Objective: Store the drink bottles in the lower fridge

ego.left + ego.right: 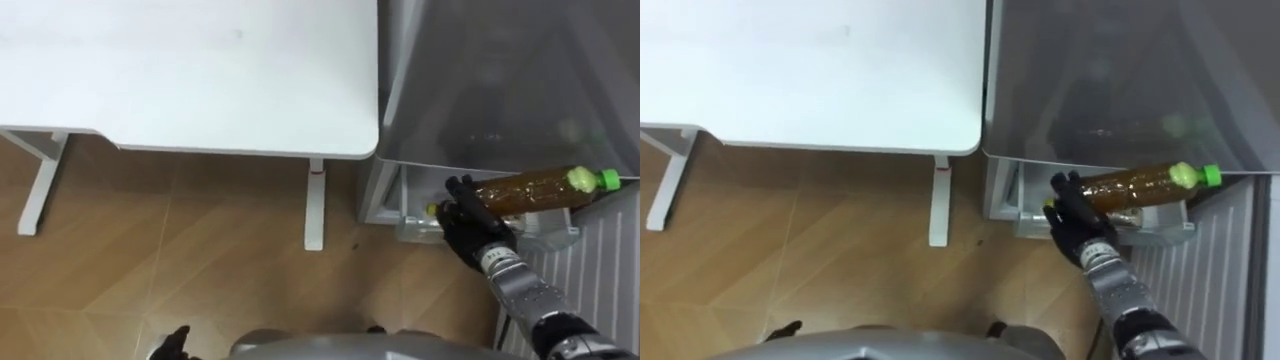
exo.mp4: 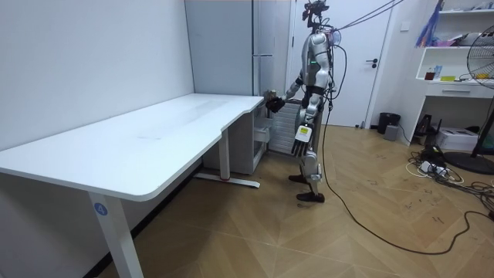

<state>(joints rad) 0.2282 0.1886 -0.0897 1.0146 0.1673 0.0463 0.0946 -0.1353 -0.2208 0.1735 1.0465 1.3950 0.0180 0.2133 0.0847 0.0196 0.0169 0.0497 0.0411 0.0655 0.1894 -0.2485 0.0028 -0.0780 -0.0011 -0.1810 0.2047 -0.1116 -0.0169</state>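
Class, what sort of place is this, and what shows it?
Likely an office or lab: a long white desk, a grey fridge where the right hand holds a bottle, a floor fan.

Amber drink bottle (image 1: 535, 190) with green cap (image 1: 607, 180), black right hand (image 1: 468, 226), white desk (image 1: 200, 70), grey fridge (image 1: 500, 70), brown herringbone wood floor (image 1: 180, 260).

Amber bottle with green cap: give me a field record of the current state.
bottle: amber plastic drink bottle, green cap, lying sideways, cap toward robot's right
holder: right hand, fingers curled round its base end
place: at open lower compartment of grey fridge
left hand: low at robot's side
nearby: white desk on robot's left
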